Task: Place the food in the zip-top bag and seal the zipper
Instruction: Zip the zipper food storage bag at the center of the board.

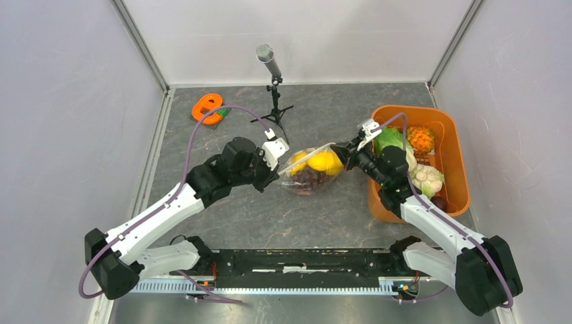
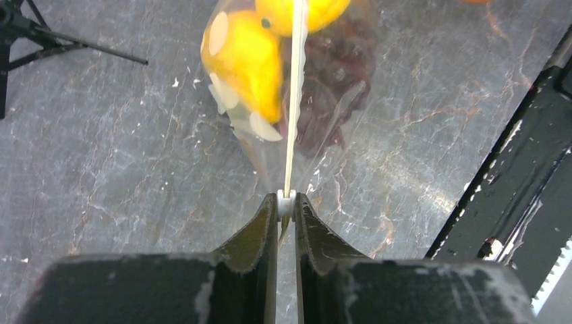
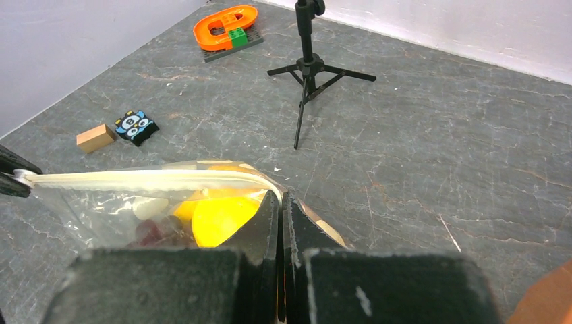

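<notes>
The clear dotted zip-top bag (image 1: 310, 172) hangs between my two grippers just above the table. Inside it are two yellow fruits (image 1: 324, 162) and a dark purple grape bunch (image 1: 307, 179). My left gripper (image 1: 275, 156) is shut on the white slider of the zipper (image 2: 286, 202) at the bag's left end. The zipper strip (image 2: 294, 94) runs straight away from it. My right gripper (image 1: 351, 155) is shut on the right end of the zipper (image 3: 168, 178). The yellow fruit (image 3: 219, 219) and the grapes (image 3: 156, 231) show through the bag.
An orange tub (image 1: 453, 143) at the right holds lettuce (image 1: 390, 139), an orange pineapple (image 1: 420, 138) and other toy food. A microphone on a tripod (image 1: 273, 88) stands behind the bag. An orange ring toy (image 1: 208, 108) lies at the back left. Two small blocks (image 3: 115, 131) lie on the table.
</notes>
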Controlling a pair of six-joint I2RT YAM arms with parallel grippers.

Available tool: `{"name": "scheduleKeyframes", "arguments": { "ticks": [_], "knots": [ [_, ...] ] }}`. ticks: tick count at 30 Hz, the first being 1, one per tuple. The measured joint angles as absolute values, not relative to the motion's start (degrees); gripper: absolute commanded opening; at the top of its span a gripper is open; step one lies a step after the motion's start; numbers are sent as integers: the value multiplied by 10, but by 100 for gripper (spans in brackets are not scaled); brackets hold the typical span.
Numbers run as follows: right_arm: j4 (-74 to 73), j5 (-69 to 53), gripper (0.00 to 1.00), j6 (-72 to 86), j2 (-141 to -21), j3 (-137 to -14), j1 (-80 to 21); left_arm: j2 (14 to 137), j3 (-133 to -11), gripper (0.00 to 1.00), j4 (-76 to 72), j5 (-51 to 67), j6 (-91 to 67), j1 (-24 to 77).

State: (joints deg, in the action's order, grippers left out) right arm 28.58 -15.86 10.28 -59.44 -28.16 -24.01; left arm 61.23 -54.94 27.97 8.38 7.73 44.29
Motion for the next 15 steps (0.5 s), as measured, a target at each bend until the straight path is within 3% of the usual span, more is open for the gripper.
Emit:
{"name": "scheduleKeyframes", "arguments": {
  "ticks": [6,7,11,13,15],
  "knots": [
    [291,-175,0,111,-599,-282,-239,621,-550,5,307,50,77,443],
    [291,-177,0,111,-599,-282,-239,622,-550,10,310,46,77,443],
    [292,-182,0,112,-599,-282,-239,623,-550,50,313,38,76,442],
    [296,-187,0,113,-600,-282,-235,622,-550,53,317,28,67,442],
    [299,-204,0,113,-603,-282,-231,622,-550,62,317,19,58,441]
  ]
}}
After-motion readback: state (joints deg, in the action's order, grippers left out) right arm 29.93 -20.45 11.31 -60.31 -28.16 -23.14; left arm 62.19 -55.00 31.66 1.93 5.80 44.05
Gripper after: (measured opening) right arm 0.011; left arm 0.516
